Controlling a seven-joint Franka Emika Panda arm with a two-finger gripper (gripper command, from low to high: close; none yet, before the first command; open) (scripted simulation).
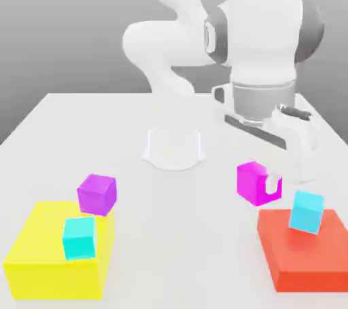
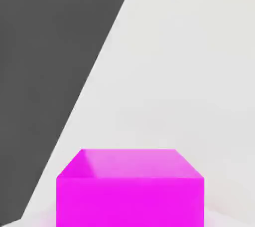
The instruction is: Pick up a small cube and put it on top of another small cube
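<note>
magenta cube (image 1: pixel 258 183) in claw (image 1: pixel 273 184)

No readable text, labels, brands, numbers or signs anywhere; all surfaces plain.

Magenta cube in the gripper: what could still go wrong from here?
1. The magenta cube hangs in the shut gripper close to the cyan cube on the red block; a low pass might knock that cube off.
2. The cyan cube's top looks small, so an off-centre release could let the magenta cube slide off.
</note>
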